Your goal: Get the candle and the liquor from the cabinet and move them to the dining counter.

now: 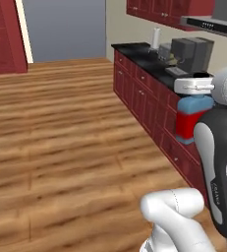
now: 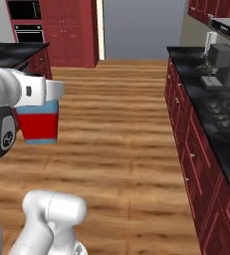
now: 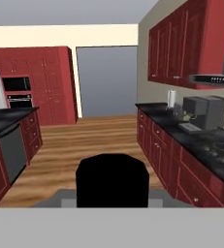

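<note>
The liquor [image 1: 190, 123], a squat bottle with a blue upper body and a wide red band, hangs in the air under my gripper [image 1: 195, 92], which is shut on its top. From the right base view the liquor [image 2: 38, 122] sits below the white hand of the gripper [image 2: 38, 97], high above the wood floor. In the hand view its black cap [image 3: 112, 181] stands close in front of the camera. The candle and the dining counter are out of view. I cannot tell which of the red wall cabinets [image 3: 180, 48] is the task's cabinet; their doors are shut.
A long black counter [image 2: 211, 107] on red drawer units runs along the right wall, with a coffee machine [image 2: 226, 62], a white roll [image 1: 156, 37] and a hood [image 3: 213, 80]. Another black counter [image 3: 7, 116] stands left. Wood floor [image 2: 116, 129] leads to a far doorway [image 3: 106, 80].
</note>
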